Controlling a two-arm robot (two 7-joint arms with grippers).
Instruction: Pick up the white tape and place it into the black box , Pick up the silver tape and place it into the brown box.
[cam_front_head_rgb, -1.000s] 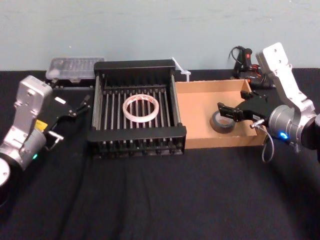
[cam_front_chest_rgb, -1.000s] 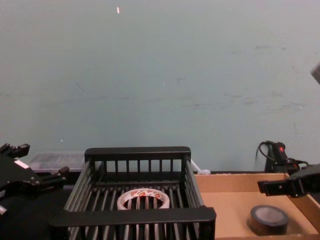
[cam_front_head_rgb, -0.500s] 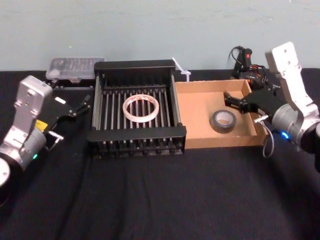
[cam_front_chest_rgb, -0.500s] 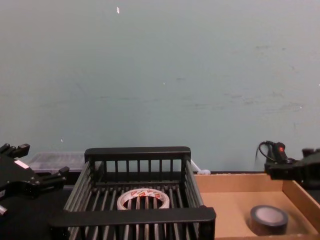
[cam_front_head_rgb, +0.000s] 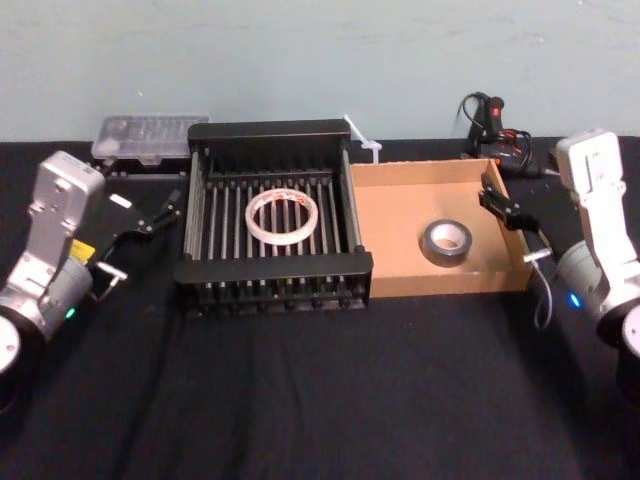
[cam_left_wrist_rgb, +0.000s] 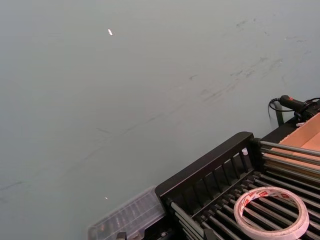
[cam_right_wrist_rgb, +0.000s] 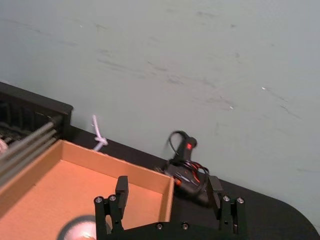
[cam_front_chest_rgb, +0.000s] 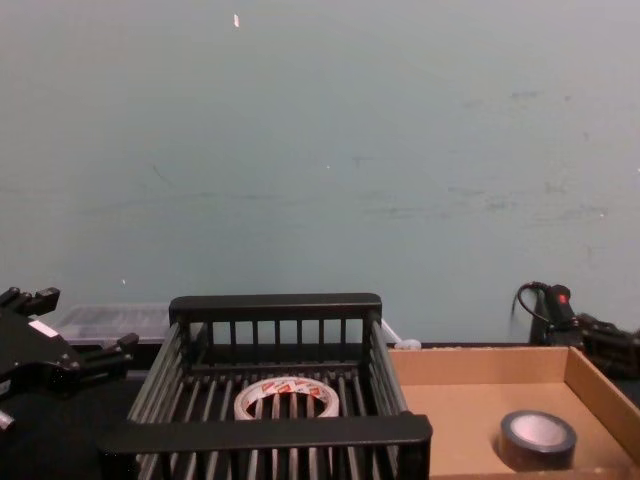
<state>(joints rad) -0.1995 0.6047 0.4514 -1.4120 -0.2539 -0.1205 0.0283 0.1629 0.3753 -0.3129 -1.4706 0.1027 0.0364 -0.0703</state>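
Head view: both rolls are boxed. white tape (cam_front_head_rgb: 284, 217) lies flat on the slats mid black box (cam_front_head_rgb: 268, 131); silver tape (cam_front_head_rgb: 446, 240) lies flat on the floor of the brown box (cam_front_head_rgb: 440, 284), right of centre.
Change: right gripper (cam_front_head_rgb: 503, 208) has backed out from over the brown box in the last second. It now sits at the box's right wall, and the roll stayed put.
Right grip: fingers (cam_right_wrist_rgb: 121, 187) are spread wide in the right wrist view, nothing between them.
Idle arm: left gripper (cam_front_head_rgb: 160, 213) is parked left of the black box, clear of it. Its fingers look apart in the chest view, though that angle is poor.
Task read: silver roll is released, so both placements look complete. Only the retract is left.
Risk: low. Avoid clipping the cardboard wall on the way out.
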